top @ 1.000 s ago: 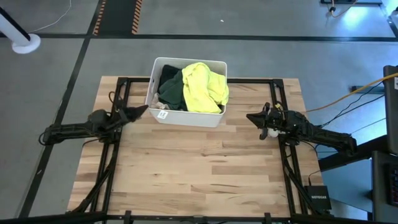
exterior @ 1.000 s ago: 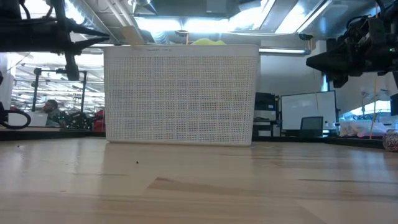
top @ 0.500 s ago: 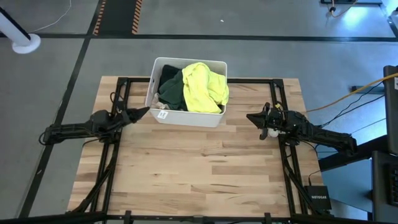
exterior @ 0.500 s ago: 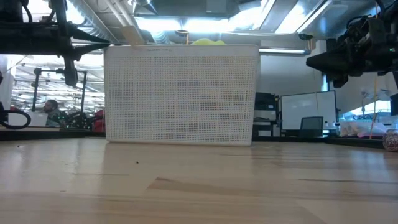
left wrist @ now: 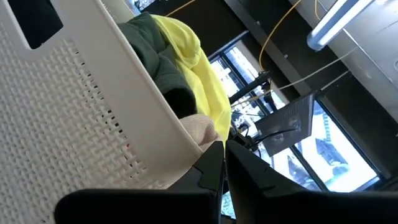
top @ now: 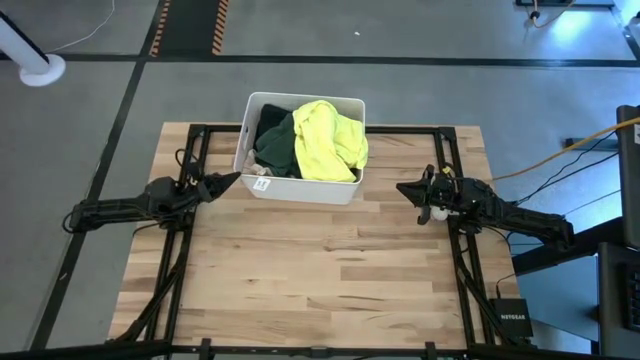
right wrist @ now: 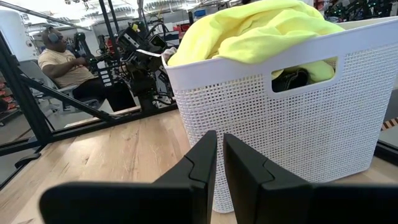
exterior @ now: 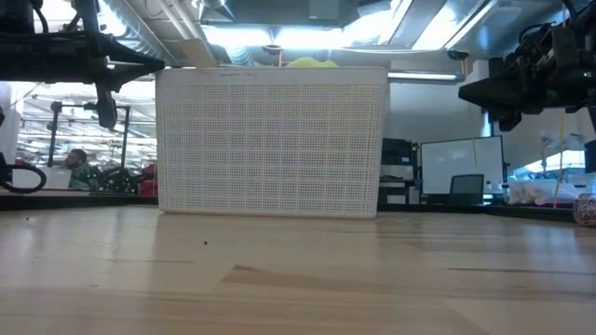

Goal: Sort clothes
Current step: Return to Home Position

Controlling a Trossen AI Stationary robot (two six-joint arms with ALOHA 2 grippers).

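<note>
Clothes (top: 310, 140): heaped in the white bin (top: 300, 191) at the far edge of the surface (top: 320, 270). Left gripper (top: 232, 178): fingers closed narrow, empty, held just beside the bin. Right gripper (top: 402, 187): fingers closed narrow, empty, held near its other side. Step judged: homing; both are to be drawn clear, nothing grasped

The bare table (top: 320, 270) before the white bin (top: 300, 190) lies open — only the bin (clothes (top: 325, 140) heaped over its rim) blocks the far middle, left gripper (top: 232, 178) just beside its corner.
</note>
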